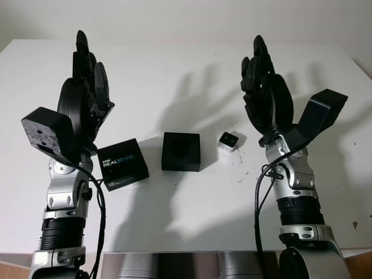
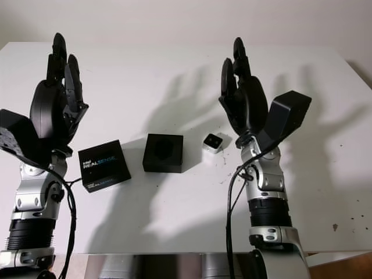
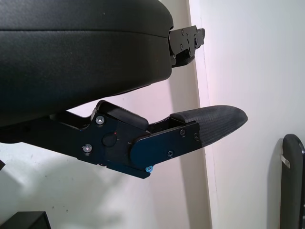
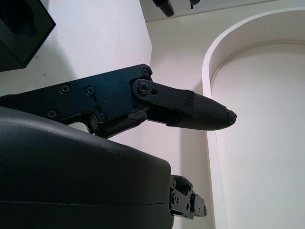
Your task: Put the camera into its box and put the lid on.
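Observation:
A small white camera [image 1: 228, 140] with a dark lens face lies on the white table [image 1: 174, 75], just right of the open black box [image 1: 181, 151]. The box's black lid [image 1: 121, 164], printed REALSENSE, lies to the left of the box. My left hand [image 1: 86, 87] is raised above the table's left side, open, holding nothing, behind and left of the lid. On the right, my other hand [image 1: 264, 87] is raised too, open, behind and to the right of the camera. A corner of the box [image 4: 21, 26] shows in the right wrist view.
The table's back edge meets a pale wall [image 1: 186, 17]. Hand shadows fall across the tabletop behind the box. My metal body shows beyond the front edge between my arms.

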`<control>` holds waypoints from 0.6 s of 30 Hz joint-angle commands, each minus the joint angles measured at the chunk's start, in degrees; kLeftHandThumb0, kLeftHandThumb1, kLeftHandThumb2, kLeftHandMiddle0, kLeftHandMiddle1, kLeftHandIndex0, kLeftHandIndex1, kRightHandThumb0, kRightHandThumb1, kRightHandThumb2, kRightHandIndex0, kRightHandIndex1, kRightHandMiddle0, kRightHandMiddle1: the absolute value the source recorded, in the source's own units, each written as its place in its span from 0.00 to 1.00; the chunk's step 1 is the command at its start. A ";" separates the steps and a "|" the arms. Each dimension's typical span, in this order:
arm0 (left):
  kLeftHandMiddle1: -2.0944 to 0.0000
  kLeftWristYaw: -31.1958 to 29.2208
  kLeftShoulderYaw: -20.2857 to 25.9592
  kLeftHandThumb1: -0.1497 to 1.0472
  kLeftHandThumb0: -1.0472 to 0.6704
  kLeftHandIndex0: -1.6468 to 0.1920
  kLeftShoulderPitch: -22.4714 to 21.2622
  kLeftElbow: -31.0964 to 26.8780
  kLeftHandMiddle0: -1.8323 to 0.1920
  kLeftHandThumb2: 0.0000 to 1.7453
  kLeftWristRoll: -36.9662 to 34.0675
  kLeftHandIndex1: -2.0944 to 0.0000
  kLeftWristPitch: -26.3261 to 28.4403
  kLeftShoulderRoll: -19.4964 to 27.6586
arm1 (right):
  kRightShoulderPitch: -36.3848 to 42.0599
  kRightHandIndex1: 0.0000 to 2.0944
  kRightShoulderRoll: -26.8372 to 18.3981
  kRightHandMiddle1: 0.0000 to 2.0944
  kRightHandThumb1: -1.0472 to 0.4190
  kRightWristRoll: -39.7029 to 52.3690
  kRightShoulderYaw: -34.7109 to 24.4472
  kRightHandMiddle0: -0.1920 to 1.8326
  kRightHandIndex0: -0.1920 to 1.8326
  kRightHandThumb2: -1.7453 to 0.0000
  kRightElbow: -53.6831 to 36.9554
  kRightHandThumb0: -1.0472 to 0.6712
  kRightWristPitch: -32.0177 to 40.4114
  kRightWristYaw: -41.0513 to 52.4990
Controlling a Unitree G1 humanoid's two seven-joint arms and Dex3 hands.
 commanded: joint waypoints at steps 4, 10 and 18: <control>1.00 0.22 -0.14 1.00 0.17 1.00 0.54 -1.07 1.00 0.40 0.22 1.00 0.38 0.06 | -0.32 0.02 -0.55 0.02 0.00 0.43 -0.19 0.01 0.00 0.65 -0.60 0.19 0.44 0.19; 1.00 -0.22 -0.24 1.00 0.17 1.00 0.24 -0.48 1.00 0.41 0.07 1.00 0.92 0.18 | -0.86 0.02 -0.59 0.03 0.00 1.38 -0.93 0.01 0.00 0.66 0.44 0.19 0.47 0.40; 1.00 0.21 -0.19 1.00 0.17 1.00 0.71 -1.12 1.00 0.41 0.81 1.00 0.40 0.28 | -3.35 0.04 -7.38 0.04 0.04 0.13 -0.94 0.07 0.05 0.95 3.06 0.26 -1.84 6.28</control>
